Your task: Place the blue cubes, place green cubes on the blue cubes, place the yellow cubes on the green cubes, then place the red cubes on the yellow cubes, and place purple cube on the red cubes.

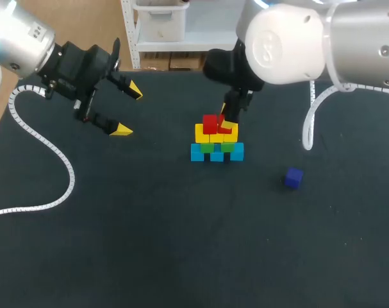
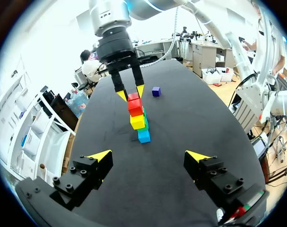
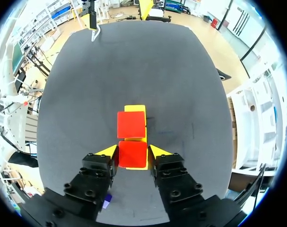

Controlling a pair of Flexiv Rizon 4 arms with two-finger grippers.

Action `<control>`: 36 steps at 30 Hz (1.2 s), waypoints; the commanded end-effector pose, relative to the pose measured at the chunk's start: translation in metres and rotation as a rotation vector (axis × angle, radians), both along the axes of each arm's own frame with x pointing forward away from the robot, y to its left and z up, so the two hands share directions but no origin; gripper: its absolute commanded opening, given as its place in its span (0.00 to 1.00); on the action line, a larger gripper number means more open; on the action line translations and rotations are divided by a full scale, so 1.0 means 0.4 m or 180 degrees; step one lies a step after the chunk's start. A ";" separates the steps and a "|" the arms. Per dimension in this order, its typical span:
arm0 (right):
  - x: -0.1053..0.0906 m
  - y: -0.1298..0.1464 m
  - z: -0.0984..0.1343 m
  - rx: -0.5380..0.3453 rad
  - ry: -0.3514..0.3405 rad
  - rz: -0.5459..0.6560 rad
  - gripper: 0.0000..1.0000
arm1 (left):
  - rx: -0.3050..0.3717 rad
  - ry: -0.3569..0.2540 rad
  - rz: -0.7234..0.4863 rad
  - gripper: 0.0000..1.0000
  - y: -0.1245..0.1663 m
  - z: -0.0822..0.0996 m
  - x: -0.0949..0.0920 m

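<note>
Red cube (image 3: 132, 154), gripped by my right fingers (image 3: 109, 152), goes onto the yellow cubes (image 1: 202, 134); next, release squarely. Left fingers (image 2: 100, 155) open.

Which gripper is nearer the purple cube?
Right. The right gripper holds a red cube at the stack, nearer the purple cube; the left gripper hangs well off to the side of the stack.

Three blue cubes (image 1: 197, 152), two green cubes (image 1: 207, 147), seemingly three yellow cubes (image 1: 201, 133), two red cubes (image 1: 210, 122) — and one purple cube (image 1: 293, 178).
</note>
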State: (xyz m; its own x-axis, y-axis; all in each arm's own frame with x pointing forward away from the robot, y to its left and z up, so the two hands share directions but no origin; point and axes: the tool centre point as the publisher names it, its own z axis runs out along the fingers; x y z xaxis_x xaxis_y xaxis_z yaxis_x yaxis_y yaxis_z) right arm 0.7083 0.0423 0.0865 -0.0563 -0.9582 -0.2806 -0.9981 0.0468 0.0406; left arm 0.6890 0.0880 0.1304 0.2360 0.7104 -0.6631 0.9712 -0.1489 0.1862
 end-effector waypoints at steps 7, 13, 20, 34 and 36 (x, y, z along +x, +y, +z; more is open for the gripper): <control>0.008 0.005 0.000 0.0009 0.0013 0.0019 0.39 | -0.0010 -0.0010 -0.0006 1.00 0.002 -0.002 0.000; 0.008 0.008 -0.001 0.0036 0.0023 0.0046 0.37 | -0.0010 -0.0010 -0.0006 1.00 0.002 -0.002 0.000; 0.004 0.011 -0.003 0.0044 0.0037 0.0062 0.32 | -0.0010 -0.0010 -0.0006 1.00 0.002 -0.002 0.000; 0.002 0.012 -0.001 0.0057 0.0037 0.0076 1.00 | -0.0010 -0.0010 -0.0006 1.00 0.002 -0.002 0.000; 0.002 0.008 0.006 0.0077 0.0013 0.0057 1.00 | -0.0010 -0.0010 -0.0006 1.00 0.002 -0.002 0.000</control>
State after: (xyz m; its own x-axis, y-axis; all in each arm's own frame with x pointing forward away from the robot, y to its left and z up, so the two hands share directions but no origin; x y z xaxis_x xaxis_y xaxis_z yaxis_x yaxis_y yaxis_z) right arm 0.7103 0.0479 0.0869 -0.0397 -0.9535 -0.2986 -0.9985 0.0264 0.0484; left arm 0.6890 0.0880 0.1304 0.2360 0.7104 -0.6631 0.9712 -0.1489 0.1861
